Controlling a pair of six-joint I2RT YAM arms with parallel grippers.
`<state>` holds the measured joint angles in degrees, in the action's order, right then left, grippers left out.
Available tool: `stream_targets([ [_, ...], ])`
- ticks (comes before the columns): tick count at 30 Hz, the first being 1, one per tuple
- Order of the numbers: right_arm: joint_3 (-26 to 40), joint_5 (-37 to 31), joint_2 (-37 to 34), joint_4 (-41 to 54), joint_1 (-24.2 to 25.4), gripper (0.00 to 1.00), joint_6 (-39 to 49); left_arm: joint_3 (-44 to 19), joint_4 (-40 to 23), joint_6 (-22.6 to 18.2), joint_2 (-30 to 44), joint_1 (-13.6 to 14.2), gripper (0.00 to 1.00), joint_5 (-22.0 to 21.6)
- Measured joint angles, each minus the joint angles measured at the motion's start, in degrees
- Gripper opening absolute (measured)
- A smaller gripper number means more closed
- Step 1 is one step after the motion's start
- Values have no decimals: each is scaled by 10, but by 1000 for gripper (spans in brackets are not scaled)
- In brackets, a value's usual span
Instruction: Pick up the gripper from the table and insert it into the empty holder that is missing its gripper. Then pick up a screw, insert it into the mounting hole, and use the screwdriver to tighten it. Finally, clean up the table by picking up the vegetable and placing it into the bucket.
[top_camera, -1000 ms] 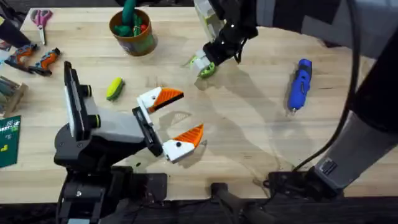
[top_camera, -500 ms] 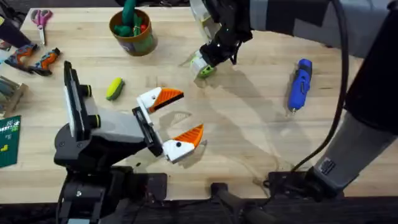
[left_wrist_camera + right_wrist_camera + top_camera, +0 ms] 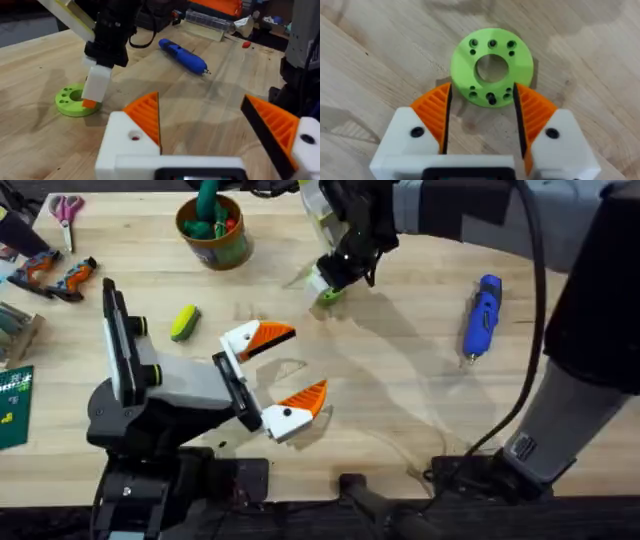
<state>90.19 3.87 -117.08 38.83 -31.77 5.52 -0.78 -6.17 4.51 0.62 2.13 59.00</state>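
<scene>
Screwdriver (image 3: 481, 315) bears no legible writing; bucket (image 3: 214, 230) likewise.

- The right gripper (image 3: 327, 283) has crept slightly lower, staying over the green ring (image 3: 331, 295).
- Its arm (image 3: 470, 215) has swung lower across the overhead view, covering more of the right side.

- Table (image 3: 400, 380): pale wood, visible grain, smooth matt finish.
- Green ring-shaped disc (image 3: 491, 66): matt plastic with drilled holes.
- Right gripper (image 3: 482, 122): white plastic blocks, smooth; orange ribbed plastic pads.
- Left gripper (image 3: 280, 372): same white plastic with orange ribbed tips.
- Screwdriver (image 3: 482, 313): blue plastic body, slight sheen.
- Vegetable (image 3: 184, 322): yellow-green plastic, matt.
- Bucket (image 3: 214, 230): brown-olive, glossy rim.
</scene>
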Motion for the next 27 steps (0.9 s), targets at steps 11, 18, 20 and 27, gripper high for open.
stream_targets([
  [11,0,-3,-2,0,-1,470,0,0,0,0,0,0,986,0],
  [18,0,-17,-2,0,0,291,0,0,0,0,0,0,986,0],
  [20,0,-21,-2,1,0,249,0,0,0,0,0,0,986,0],
  [27,0,-24,-2,2,0,214,0,0,0,0,0,0,986,0],
])
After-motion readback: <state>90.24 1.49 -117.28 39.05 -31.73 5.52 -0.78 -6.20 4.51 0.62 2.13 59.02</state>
